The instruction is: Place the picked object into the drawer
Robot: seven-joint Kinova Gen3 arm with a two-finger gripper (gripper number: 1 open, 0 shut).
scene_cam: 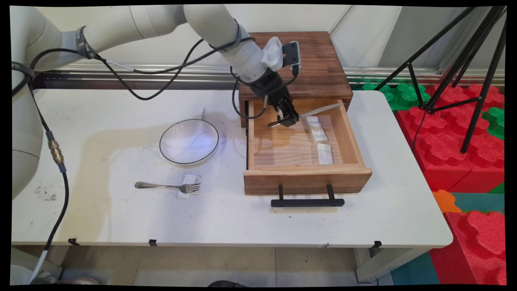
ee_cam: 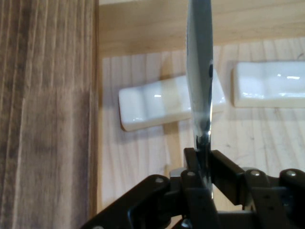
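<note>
The black two-finger gripper (scene_cam: 287, 119) is clamped on a slim silver table knife (scene_cam: 319, 110), holding it inside the open wooden drawer (scene_cam: 307, 182) near its back edge, above two white ceramic rests (scene_cam: 316, 129), not yet lying down.

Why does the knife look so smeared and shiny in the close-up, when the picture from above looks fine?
In the hand view the knife sits very close to the lens, so it is out of focus and streaked with glare, while the white rests behind it also catch highlights. In the main view the gripper and drawer look sharp, with soft shadows under the plate.
</note>
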